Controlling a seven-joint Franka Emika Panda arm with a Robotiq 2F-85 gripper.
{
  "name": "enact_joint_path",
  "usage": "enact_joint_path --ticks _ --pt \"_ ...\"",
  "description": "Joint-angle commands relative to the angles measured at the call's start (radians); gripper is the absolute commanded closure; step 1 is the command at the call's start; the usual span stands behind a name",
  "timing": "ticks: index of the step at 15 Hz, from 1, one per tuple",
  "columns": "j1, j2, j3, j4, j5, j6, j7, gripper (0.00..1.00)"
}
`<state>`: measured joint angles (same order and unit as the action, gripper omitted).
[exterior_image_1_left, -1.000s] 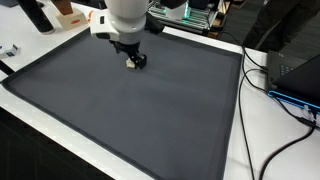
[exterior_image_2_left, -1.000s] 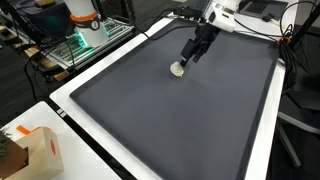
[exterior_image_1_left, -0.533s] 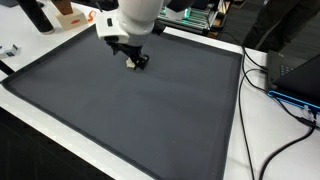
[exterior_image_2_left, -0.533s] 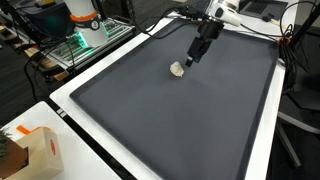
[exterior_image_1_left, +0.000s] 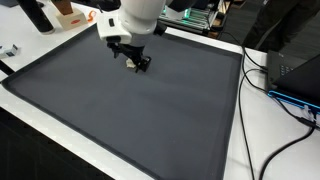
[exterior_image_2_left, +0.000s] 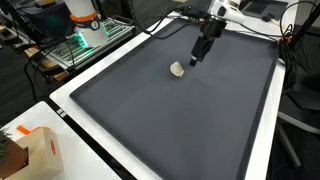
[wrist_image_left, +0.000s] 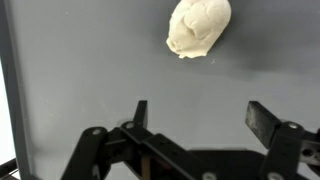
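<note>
A small cream-coloured lump (exterior_image_2_left: 178, 69) lies on the dark grey mat (exterior_image_2_left: 170, 120). In the wrist view the lump (wrist_image_left: 198, 27) sits at the top edge, beyond my fingertips. My gripper (wrist_image_left: 200, 108) is open, with only bare mat (wrist_image_left: 80, 60) between its two black fingers. In an exterior view the gripper (exterior_image_2_left: 195, 58) hangs above the mat, just up and to the right of the lump and clear of it. In an exterior view the gripper (exterior_image_1_left: 137, 65) hovers over the far part of the mat (exterior_image_1_left: 120, 120), and I can just make out the lump there by the fingers.
A white table border (exterior_image_2_left: 70, 105) frames the mat. A cardboard box (exterior_image_2_left: 35, 150) stands at one corner. Cables (exterior_image_1_left: 262, 95) and a black device (exterior_image_1_left: 297, 75) lie beside the mat's edge. Equipment racks (exterior_image_2_left: 85, 25) stand behind the table.
The gripper has moved sideways away from the lump, staying open. The lump has stayed in place on the mat.
</note>
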<state>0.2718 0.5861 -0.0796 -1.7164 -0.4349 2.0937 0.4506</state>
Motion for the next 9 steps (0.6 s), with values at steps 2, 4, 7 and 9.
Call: enact_joint_path --ticks 2,4,7,9 --pt "0.007 -0.046 0.032 -0.121 -0.032 0.131 -0.051 0.00" --pt "0.019 -0.061 0.029 -0.165 -0.050 0.143 -0.058 0.00" --pt "0.037 -0.092 0.020 -0.226 -0.107 0.152 -0.052 0.00" --pt "0.043 -0.115 0.021 -0.258 -0.155 0.141 -0.063 0.00"
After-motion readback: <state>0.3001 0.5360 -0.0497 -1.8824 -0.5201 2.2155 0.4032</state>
